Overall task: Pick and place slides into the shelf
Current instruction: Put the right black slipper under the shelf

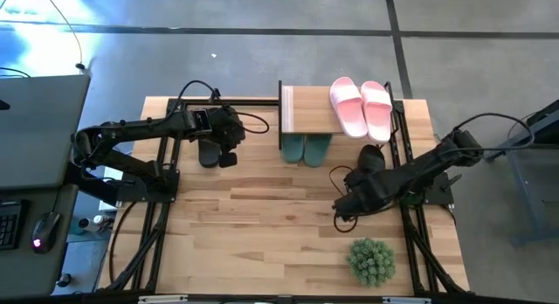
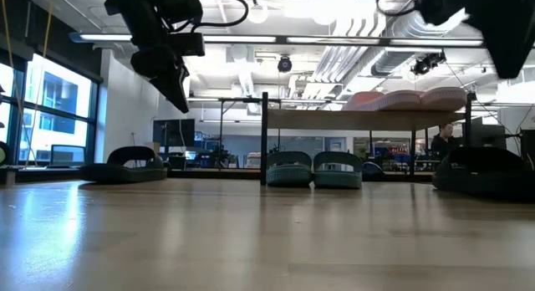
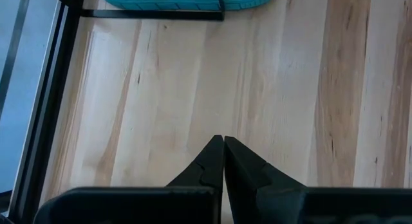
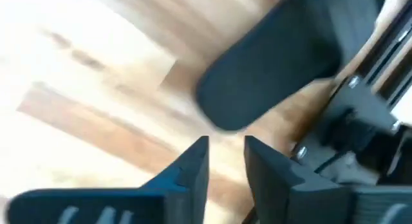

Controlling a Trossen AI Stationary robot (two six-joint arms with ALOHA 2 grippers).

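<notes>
The shelf stands at the table's far edge. The pale pink slides lie on its top board. The dark green slides sit under it, with their ends sticking out toward the near side. One black slide lies left of the shelf and the other black slide lies right of it, both flat on the table. My left gripper is shut and hangs above the table beside the left black slide. My right gripper is open above bare table, just near of the right black slide.
A round green spiky plant stands near the table's near right corner. Black frame rails run along the table's left side and black frame rails along its right. Bare wood spreads across the middle and near part of the table.
</notes>
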